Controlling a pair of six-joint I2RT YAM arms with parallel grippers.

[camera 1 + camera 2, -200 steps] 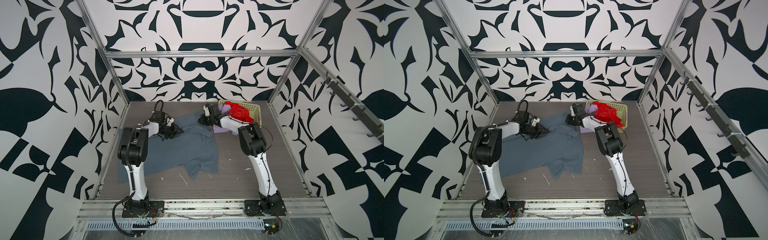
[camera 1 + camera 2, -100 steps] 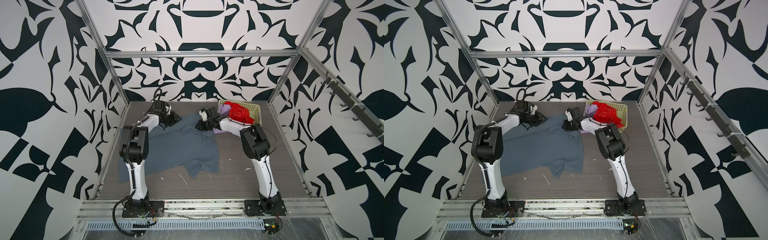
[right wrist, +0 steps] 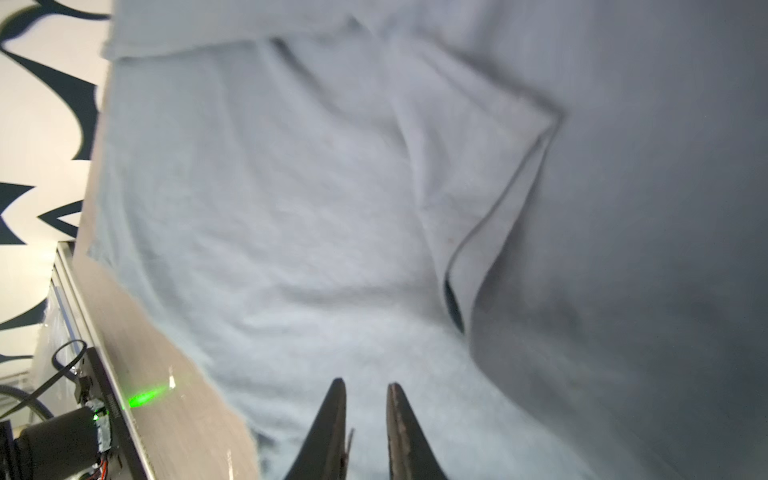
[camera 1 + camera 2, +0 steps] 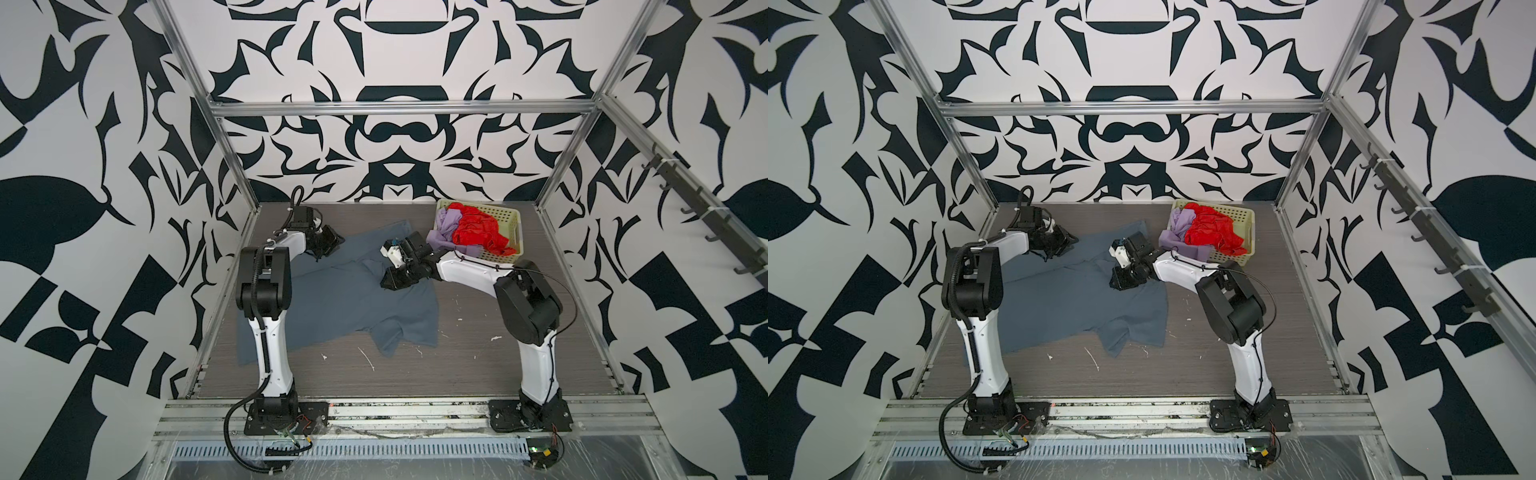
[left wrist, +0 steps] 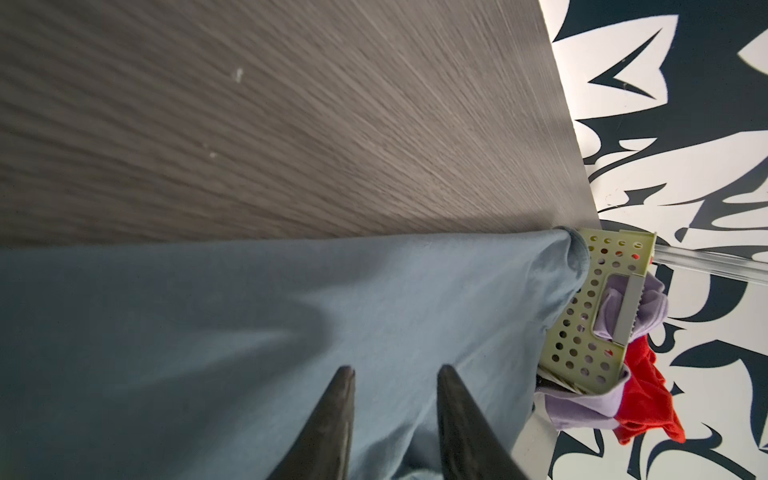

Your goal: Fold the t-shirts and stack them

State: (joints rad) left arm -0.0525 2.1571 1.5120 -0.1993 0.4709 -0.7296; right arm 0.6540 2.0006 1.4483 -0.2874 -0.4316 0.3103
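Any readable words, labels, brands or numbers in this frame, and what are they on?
None can be read.
Blue-grey t-shirt, red t-shirt, lilac t-shirt: plain, no print visible.
Basket: only perforations.
Arms and walls: no lettering visible; the walls carry only an abstract black-and-white pattern.

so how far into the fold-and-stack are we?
Early. Done: blue-grey shirt is out on the table, still unfolded. In hand: left gripper and right gripper sit low over it, jaws apart. Left: red shirt and lilac shirt wait in the basket.
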